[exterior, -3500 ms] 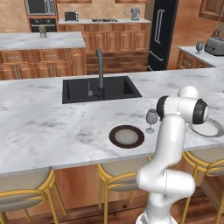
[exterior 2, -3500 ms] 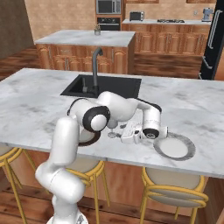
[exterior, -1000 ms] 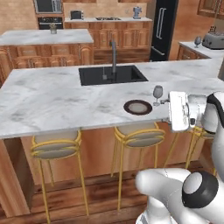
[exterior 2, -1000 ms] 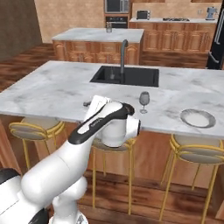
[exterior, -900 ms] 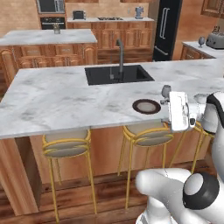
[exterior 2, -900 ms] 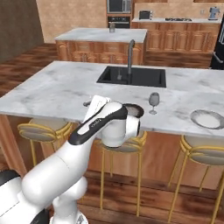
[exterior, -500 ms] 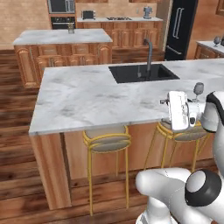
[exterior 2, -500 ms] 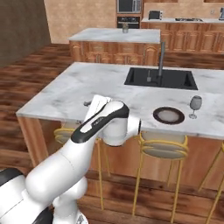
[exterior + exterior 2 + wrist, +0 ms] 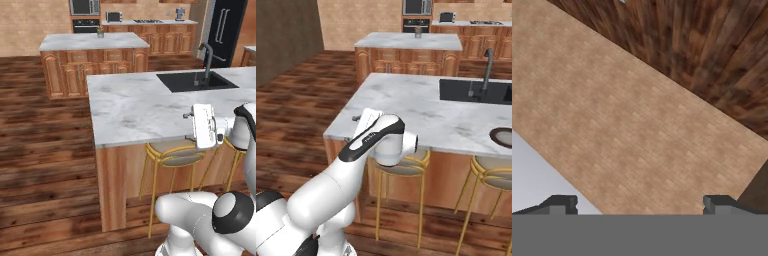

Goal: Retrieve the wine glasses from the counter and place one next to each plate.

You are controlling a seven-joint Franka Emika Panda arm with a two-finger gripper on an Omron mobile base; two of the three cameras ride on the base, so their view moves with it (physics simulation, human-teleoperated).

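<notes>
Hanging off the near left corner of the long marble island desk (image 9: 135,107), the hand (image 9: 640,204) sits at about worktop height and shows mostly against the marble top near its front edge in both base views. Jaws released, spread wide; the two dark fingertips (image 9: 562,203) stand far apart with nothing between them. The hand view looks past them at the room's tan brick-patterned wall (image 9: 627,115) running diagonally, with dark plank floor (image 9: 712,55) next to it. Task thing noted: the dark brown plate (image 9: 502,136) lies flat on the island desk close to its front edge, cut by the right border of the right base view, well apart from the hand. A black sink (image 9: 195,81) with a dark faucet (image 9: 206,60) is set into the far side of the same top. Gold-framed stools (image 9: 172,155) are tucked under the front overhang. Behind, across the wood floor (image 9: 45,150), stands a smaller marble-topped desk (image 9: 92,42) on brown cabinets carrying one small dark item (image 9: 100,33), too small to identify. A black fridge (image 9: 226,27) is at the back right.
</notes>
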